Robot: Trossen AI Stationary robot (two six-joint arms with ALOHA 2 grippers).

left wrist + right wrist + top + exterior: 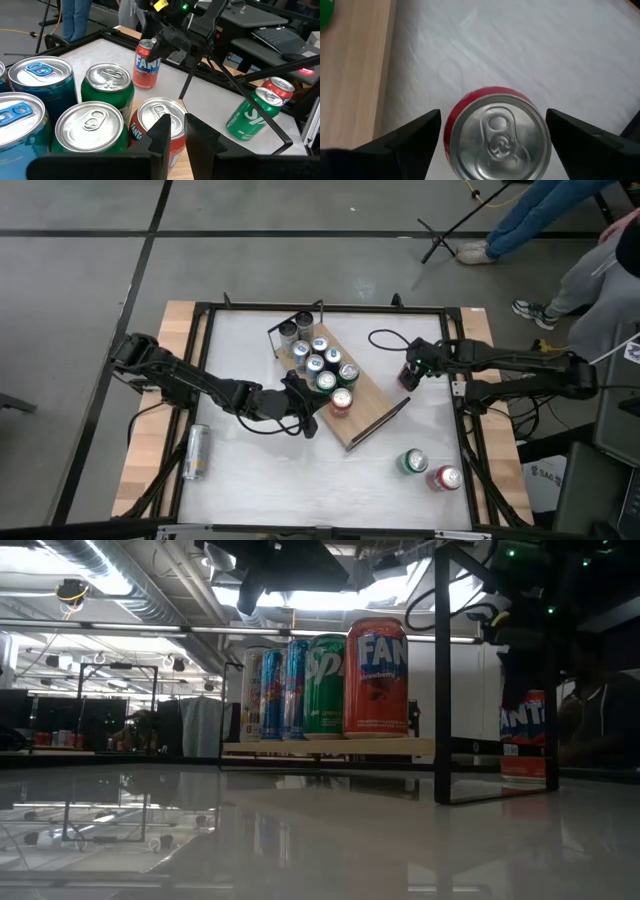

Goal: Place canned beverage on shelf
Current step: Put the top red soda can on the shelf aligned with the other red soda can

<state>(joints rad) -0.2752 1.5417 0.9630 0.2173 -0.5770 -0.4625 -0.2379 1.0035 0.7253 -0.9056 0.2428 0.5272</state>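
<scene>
Red Fanta can point(496, 134) stood upright on the white surface point(250, 470), just right of the shelf point(368, 402), not yet on it. Right gripper point(492, 137) hung directly over it, fingers spread wide to either side of the can's top, nothing gripped; contact not evident.

Step in hand, as judged: approach and pick-up of this can by the right arm. Next move would call for lowering so the fingers straddle the can body, closing squarely, then lifting clear of the black end rail point(385, 420) before carrying over to the board.

Shelf lay diagonally mid-surface, its far end crowded with upright cans point(322, 365); bare board remained at the near-right end, past another red can point(341, 401).

Left gripper point(176, 137) sat at that red can on the shelf, fingers close together, holding nothing visible.

Green can point(413, 462) and a further red can point(446, 478) lay near right; a silver can point(196, 451) lay on its side near left.
</scene>
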